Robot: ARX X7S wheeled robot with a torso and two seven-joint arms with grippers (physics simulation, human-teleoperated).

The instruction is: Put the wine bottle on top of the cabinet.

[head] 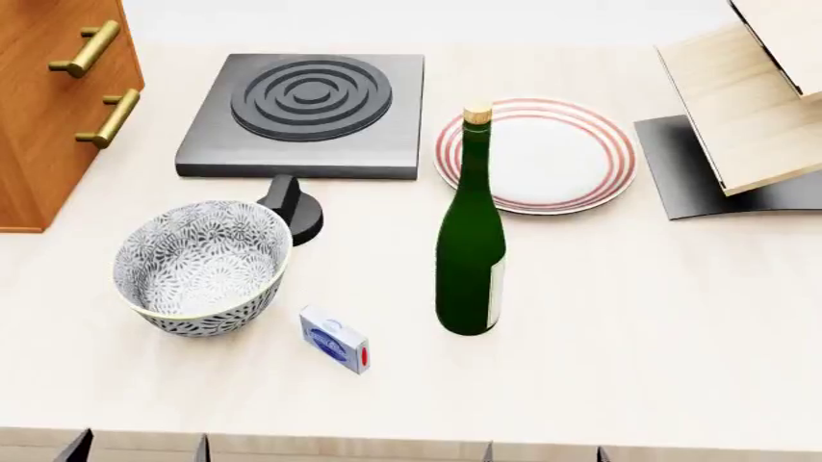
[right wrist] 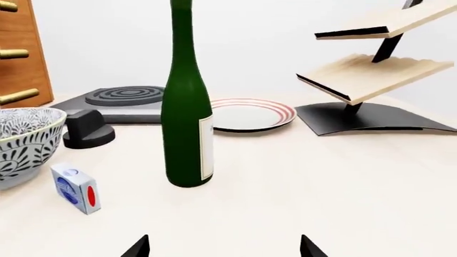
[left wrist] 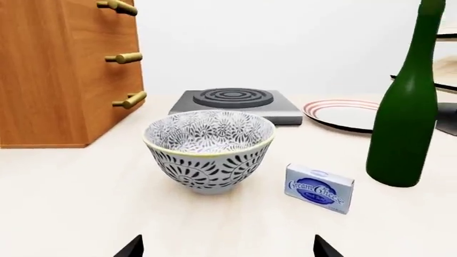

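**Bottle upright, untouched, nearer the right arm**

Pale tabletop (head: 642, 337) carried the wine bottle (head: 471, 250), standing upright between the patterned bowl (head: 199, 265) and the striped plate (head: 537, 154). It stood straight ahead of the right gripper (right wrist: 224, 247) and off to one side of the left gripper (left wrist: 227, 247). Both grippers showed fingertips spread apart, holding nothing. The cabinet (head: 52, 106) stood well apart at far left.

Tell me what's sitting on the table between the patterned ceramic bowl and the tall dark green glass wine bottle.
A small blue-and-white cream cheese box lies between the bowl and the wine bottle, touching neither. The head view shows it best.
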